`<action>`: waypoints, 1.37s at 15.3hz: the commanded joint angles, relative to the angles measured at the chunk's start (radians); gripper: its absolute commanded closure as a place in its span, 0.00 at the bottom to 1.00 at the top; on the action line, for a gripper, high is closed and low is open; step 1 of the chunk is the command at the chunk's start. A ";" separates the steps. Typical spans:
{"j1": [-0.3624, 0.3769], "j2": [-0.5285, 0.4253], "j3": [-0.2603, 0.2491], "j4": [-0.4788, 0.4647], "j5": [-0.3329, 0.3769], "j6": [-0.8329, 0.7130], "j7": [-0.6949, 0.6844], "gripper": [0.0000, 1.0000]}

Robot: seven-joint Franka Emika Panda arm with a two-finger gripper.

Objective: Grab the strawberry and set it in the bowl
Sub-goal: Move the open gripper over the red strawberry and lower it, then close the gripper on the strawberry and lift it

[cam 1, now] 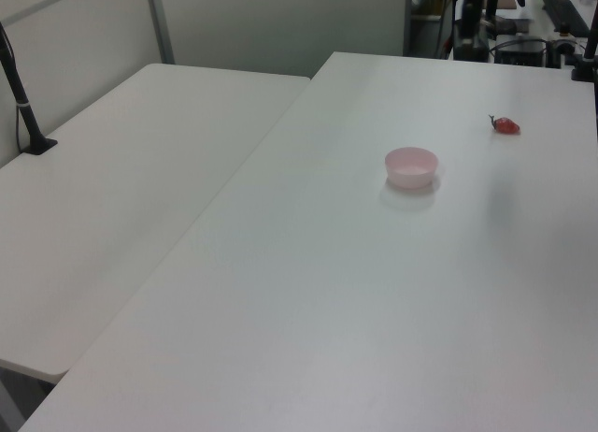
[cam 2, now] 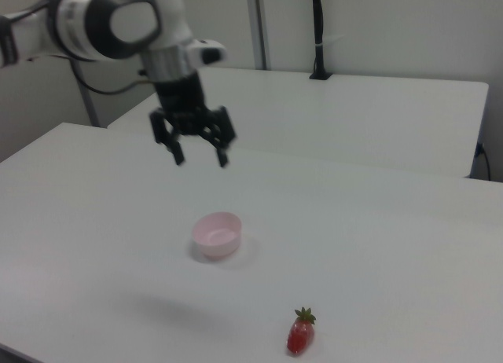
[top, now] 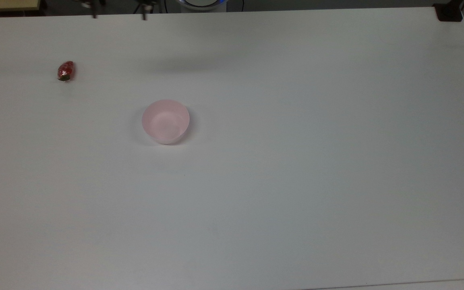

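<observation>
Right view, foreground: the strawberry (cam 2: pixel 301 334) lies on the white table (cam 2: pixel 393 245) near the bottom edge, red body toward the camera and green cap pointing away. Farther back and toward the right view's left, the pale pink bowl (cam 2: pixel 217 234) sits upright and holds nothing, well apart from the fruit. Higher than the bowl, the gripper (cam 2: pixel 201 156) of the white arm (cam 2: pixel 110 21) hangs in the air, clear of the tabletop, its two black fingers (cam 2: pixel 179 152) spread wide with nothing between them. A faint shadow falls on the table in front of the bowl. Behind the arm stands a second white table (cam 2: pixel 369 115), and a black pole (cam 2: pixel 318 33) rises from its far side.

From the top view, the strawberry (top: pixel 65 71) rests toward the top view's left, the bowl (top: pixel 166 121) below and to its right, the two plainly separate; the fingertips of the gripper (top: pixel 119 15) poke in at the top edge, between them in left-to-right position.

The left view puts the bowl (cam 1: pixel 411 166) in mid-table and the strawberry (cam 1: pixel 505 125) farther off toward the left view's right, with the neighbouring table (cam 1: pixel 112 198) running along the left view's left.
</observation>
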 commanded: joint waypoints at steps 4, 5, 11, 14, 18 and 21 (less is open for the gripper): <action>-0.115 0.001 -0.149 -0.223 -0.019 0.211 -0.216 0.00; -0.161 0.007 -0.154 -0.295 -0.021 0.324 -0.253 0.00; -0.234 0.198 -0.155 -0.347 -0.021 0.564 -0.325 0.00; -0.273 0.246 -0.155 -0.348 -0.013 0.587 -0.324 0.00; -0.267 0.291 -0.146 -0.345 -0.001 0.589 -0.281 0.15; -0.266 0.295 -0.146 -0.343 0.060 0.589 -0.267 0.47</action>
